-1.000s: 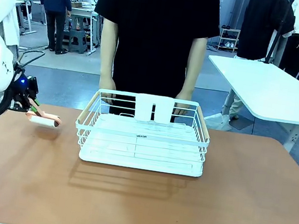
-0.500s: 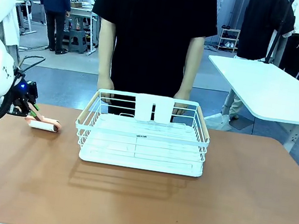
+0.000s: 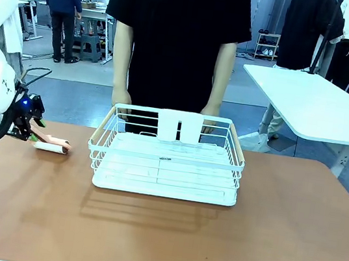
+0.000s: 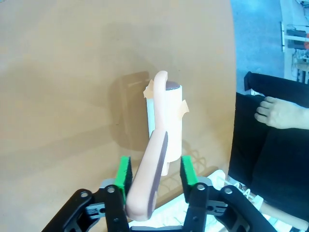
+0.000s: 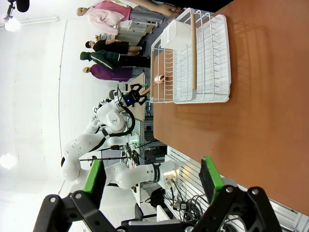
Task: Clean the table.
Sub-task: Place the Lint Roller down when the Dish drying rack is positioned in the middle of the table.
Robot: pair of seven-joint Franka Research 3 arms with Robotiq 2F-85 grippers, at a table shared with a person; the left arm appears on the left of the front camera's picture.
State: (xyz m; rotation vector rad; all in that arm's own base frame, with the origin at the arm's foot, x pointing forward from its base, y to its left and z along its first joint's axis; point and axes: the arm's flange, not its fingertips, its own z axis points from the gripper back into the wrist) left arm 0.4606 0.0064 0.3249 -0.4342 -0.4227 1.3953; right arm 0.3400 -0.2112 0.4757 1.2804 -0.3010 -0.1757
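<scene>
Counter: the wide reddish-brown counter (image 3: pixel 159 233) spans the front view from near edge to far edge, with rounded far corners; most of its top is bare.
Left gripper: the left gripper (image 3: pixel 30 132) sits low at the far left of the counter. In the left wrist view (image 4: pixel 154 174) its green pads are opening on either side of the pale pink handle of a lint roller.
Lint roller: the lint roller (image 3: pixel 51 145) lies just right of the left gripper, with its white roll resting on the counter top and the handle slanting back into the gripper. In the left wrist view (image 4: pixel 164 121) the roll points away from the fingers and a loose corner of sheet sticks out at its far end.
Right gripper: in the right wrist view the right gripper (image 5: pixel 152 179) has its fingers spread wide with nothing between them, above bare counter.
Wire rack: a white wire rack (image 3: pixel 169 156) with wooden handles stands at the far middle of the counter, well right of the lint roller.
Person: a person in a black shirt (image 3: pixel 176 32) stands at the far side, both hands at the rack's far rim.
White table: a white-topped table (image 3: pixel 316 102) stands beyond the counter at the far right.
</scene>
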